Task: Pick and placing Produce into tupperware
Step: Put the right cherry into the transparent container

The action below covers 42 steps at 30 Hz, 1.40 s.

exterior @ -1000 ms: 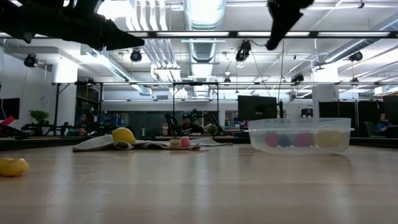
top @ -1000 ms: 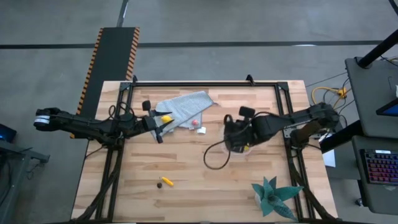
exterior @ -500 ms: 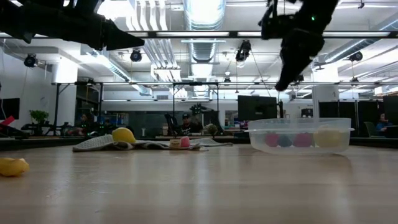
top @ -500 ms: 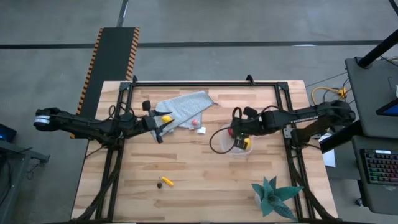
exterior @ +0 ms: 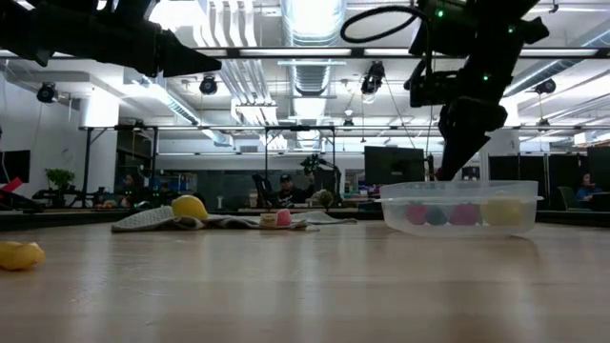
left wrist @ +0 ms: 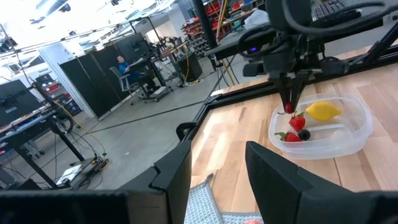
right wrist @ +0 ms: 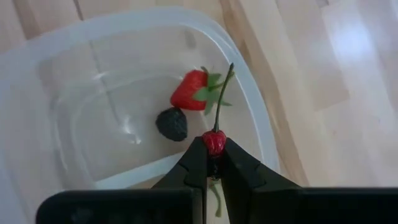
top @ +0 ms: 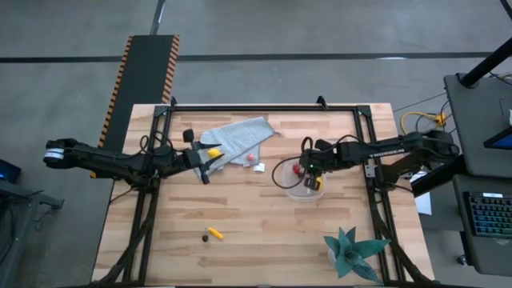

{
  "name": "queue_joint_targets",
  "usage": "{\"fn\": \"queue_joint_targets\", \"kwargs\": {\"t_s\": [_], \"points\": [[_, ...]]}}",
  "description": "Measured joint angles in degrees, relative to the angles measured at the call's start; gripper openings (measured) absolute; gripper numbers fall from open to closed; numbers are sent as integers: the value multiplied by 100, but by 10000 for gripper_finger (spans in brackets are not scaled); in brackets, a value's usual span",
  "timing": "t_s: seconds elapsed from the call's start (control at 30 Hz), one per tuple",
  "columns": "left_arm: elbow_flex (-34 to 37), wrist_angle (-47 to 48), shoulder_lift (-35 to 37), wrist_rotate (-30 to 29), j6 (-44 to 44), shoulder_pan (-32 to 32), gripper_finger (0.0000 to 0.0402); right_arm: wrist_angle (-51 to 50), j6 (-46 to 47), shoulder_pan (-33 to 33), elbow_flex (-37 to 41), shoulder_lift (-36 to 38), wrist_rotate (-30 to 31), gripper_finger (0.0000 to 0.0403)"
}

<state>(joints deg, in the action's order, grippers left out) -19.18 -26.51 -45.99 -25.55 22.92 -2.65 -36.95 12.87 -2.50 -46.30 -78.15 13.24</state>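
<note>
While the tupperware (left wrist: 323,127) on the table's right side holds a lemon (left wrist: 323,111), strawberries (right wrist: 189,91) and a dark berry (right wrist: 171,124), the right gripper (right wrist: 212,154) hangs over it, fingers pinched on a small red cherry (right wrist: 214,142). Left gripper (top: 202,162) hovers half-open at the grey cloth (top: 240,137), beside another lemon (top: 214,151).

The high view looks straight down on the whole table (top: 240,208) from far above. The low view sits at the table surface and faces level across it into the room, near the tupperware (exterior: 459,208) at the right of the frame. The left wrist view looks across the table from farther off; the tupperware (left wrist: 348,134) is at the right of the frame. The right wrist view looks down very close into it. All 4 views share the tupperware.
</note>
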Motion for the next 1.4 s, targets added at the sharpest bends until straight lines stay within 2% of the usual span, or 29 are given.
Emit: {"fn": "queue_joint_targets", "kwargs": {"t_s": [0.3,0.97,1.4], "points": [[0,1,-1,1,2,0,137,357,-338,-387,256,0,-336,18],[-2,1,-1,0,1,1,137,1041,-360,-422,799,-4,-576,19],[-2,0,-1,-1,0,0,137,1095,-270,-420,780,-4,-576,78]]}}
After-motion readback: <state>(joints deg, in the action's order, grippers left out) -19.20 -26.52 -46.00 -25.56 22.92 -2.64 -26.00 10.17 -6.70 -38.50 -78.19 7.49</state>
